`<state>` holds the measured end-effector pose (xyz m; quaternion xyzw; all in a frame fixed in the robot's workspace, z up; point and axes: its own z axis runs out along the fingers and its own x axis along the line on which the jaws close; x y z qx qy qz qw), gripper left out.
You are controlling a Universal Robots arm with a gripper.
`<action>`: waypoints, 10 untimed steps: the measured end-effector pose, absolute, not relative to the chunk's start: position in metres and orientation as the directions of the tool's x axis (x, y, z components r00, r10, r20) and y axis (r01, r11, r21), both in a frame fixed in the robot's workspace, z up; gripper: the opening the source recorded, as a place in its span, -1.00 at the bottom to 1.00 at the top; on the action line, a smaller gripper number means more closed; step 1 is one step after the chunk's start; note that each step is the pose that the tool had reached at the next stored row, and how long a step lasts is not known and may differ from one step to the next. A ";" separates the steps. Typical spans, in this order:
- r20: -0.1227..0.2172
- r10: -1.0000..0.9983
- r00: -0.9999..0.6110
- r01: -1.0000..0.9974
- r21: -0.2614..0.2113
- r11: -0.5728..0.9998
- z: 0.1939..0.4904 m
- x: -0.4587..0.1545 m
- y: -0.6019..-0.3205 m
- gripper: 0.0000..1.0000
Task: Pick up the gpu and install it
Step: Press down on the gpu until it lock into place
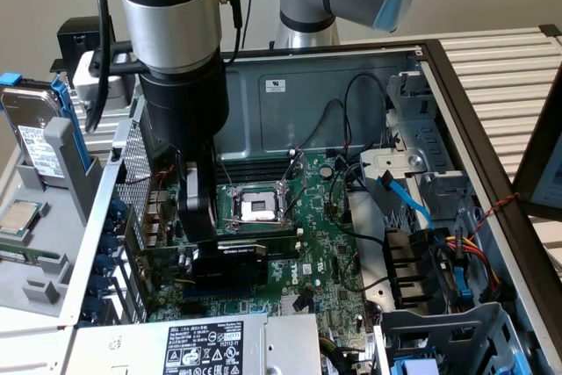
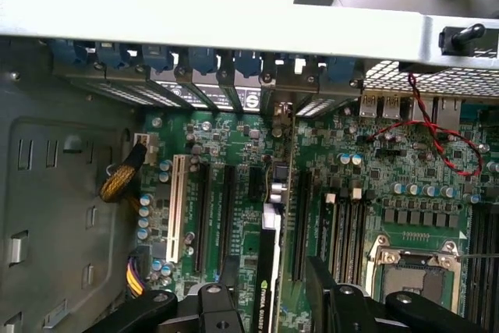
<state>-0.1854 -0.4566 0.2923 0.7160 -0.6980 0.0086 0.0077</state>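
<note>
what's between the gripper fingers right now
The gpu stands on edge between the open gripper's fingers, seated in the motherboard; clearest in the wrist view.

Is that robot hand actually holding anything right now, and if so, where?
Nothing is held. The hand is open, its fingers standing on either side of the gpu, which stands upright on the motherboard.

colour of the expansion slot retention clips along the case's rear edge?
Blue. The retention clips show best in the wrist view, in a row above the motherboard.
</note>
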 end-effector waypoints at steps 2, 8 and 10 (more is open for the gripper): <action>0.023 -0.999 0.026 -1.000 -0.001 -0.026 0.292 -0.188 -0.457 -0.06; 0.023 -0.999 0.026 -1.000 -0.001 -0.026 0.293 -0.188 -0.457 -0.47; 0.023 -0.999 0.026 -1.000 -0.001 -0.026 0.293 -0.188 -0.457 -0.59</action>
